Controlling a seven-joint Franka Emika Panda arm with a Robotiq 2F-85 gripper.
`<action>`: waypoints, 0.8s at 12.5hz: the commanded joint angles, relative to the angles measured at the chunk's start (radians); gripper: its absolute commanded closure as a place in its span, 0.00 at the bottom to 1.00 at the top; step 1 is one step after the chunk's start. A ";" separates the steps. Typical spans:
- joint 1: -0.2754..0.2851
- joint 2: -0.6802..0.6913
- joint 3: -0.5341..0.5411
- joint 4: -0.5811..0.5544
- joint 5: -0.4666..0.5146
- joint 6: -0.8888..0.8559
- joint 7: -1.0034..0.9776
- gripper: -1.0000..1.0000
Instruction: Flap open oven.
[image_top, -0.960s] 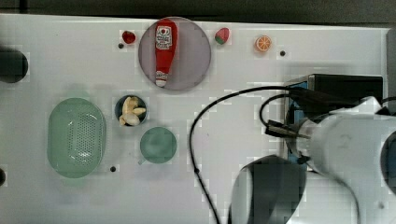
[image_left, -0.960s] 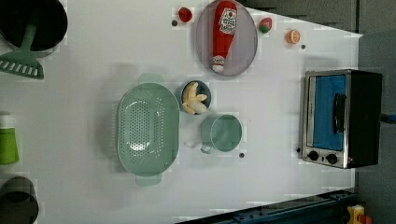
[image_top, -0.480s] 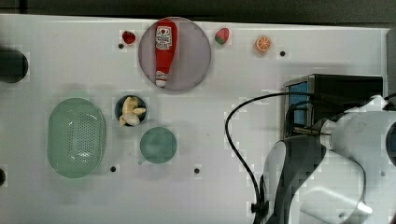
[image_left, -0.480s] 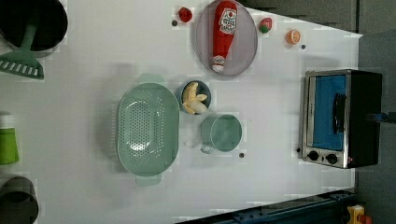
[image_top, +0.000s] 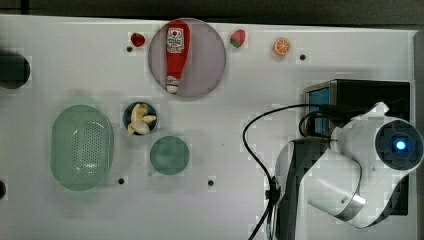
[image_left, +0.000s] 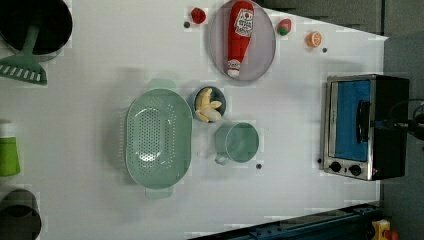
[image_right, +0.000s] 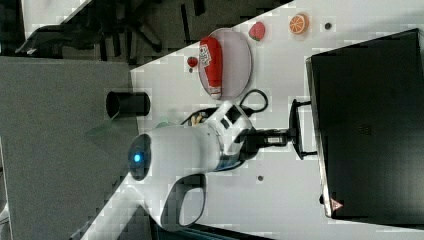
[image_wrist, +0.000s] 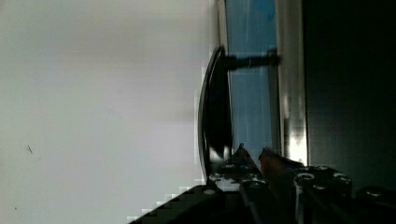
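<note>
The black oven (image_top: 361, 96) stands at the top view's right, with its blue glass door (image_left: 352, 119) closed. In the right view my gripper (image_right: 285, 137) reaches down from the white arm toward the dark bar handle (image_right: 296, 129) on the oven's (image_right: 370, 125) front. The wrist view shows the handle (image_wrist: 212, 107) standing off the glass (image_wrist: 252, 70). The two fingertips (image_wrist: 240, 153) lie close together above the bar, not yet between it and the door. The gripper (image_wrist: 253, 153) looks shut with nothing held.
A plate with a ketchup bottle (image_top: 175, 52) lies at the back. A green colander (image_top: 82, 147), a small bowl of banana pieces (image_top: 140, 119) and a green cup (image_top: 170, 155) sit in the top view's left half. Toy fruits (image_top: 282, 46) lie near the back edge. The arm's black cable (image_top: 250, 150) loops over the table.
The arm has swung toward the top view's right, over the oven. In the left view the gripper has come in from the right edge toward the handle.
</note>
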 joint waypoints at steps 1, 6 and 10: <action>0.000 0.026 -0.008 0.006 -0.002 0.040 -0.056 0.83; 0.003 0.102 0.003 -0.001 -0.001 0.101 -0.055 0.83; 0.029 0.104 0.025 -0.011 -0.067 0.099 0.035 0.83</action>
